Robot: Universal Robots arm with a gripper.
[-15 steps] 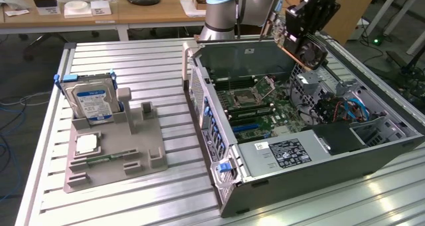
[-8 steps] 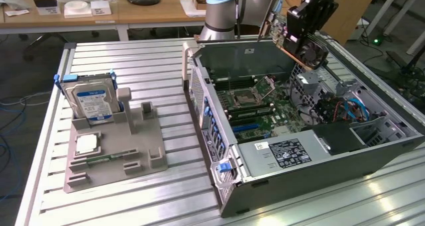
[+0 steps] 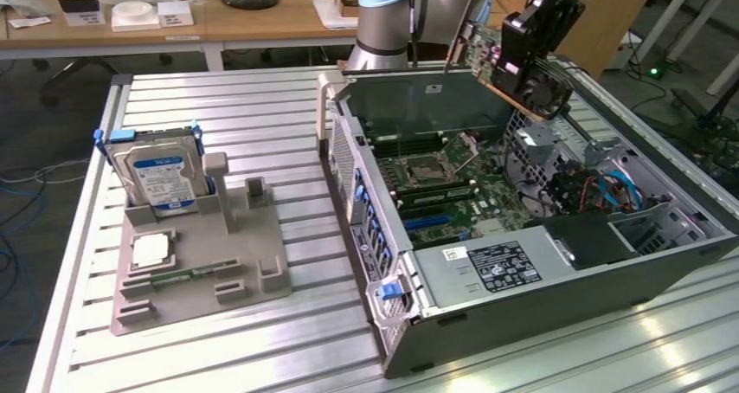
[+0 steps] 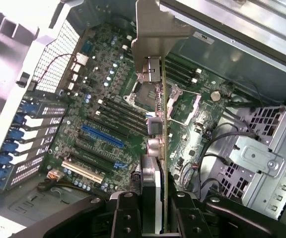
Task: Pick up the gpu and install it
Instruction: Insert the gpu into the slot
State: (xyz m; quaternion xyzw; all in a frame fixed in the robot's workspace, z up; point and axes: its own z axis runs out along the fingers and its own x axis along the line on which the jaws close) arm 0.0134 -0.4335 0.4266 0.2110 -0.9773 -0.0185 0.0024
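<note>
The arm (image 3: 387,16) is cut off by the upper edge of the exterior view. Where the jaws meet the graphics card (image 3: 525,77) is hard to make out there, dark against dark. In the wrist view the graphics card (image 4: 158,163) runs edge-on, so neither face can be read. Its silver end bracket (image 4: 155,34) hides a strip of the motherboard (image 4: 103,114) behind it.

The jaws are closed on the card, with one finger (image 4: 125,218) on each side of its thin edge, at the end away from the bracket. The card hangs tilted in the air over the far corner of the open computer case (image 3: 520,324), on the exterior view's right. It is clear of the motherboard (image 3: 451,194).

Under it lie the board's slots, one of them blue (image 4: 102,136), and blue cables (image 3: 612,190) run beside a metal cage. The boxy power supply (image 3: 491,263) sits at the case's near end.

Well apart, on the exterior view's left, a grey tray (image 3: 248,246) rests on the ribbed metal counter (image 3: 231,107). It holds a hard drive (image 3: 162,177) standing upright, a square chip (image 3: 152,250) and a green memory stick (image 3: 185,278) lying flat.
</note>
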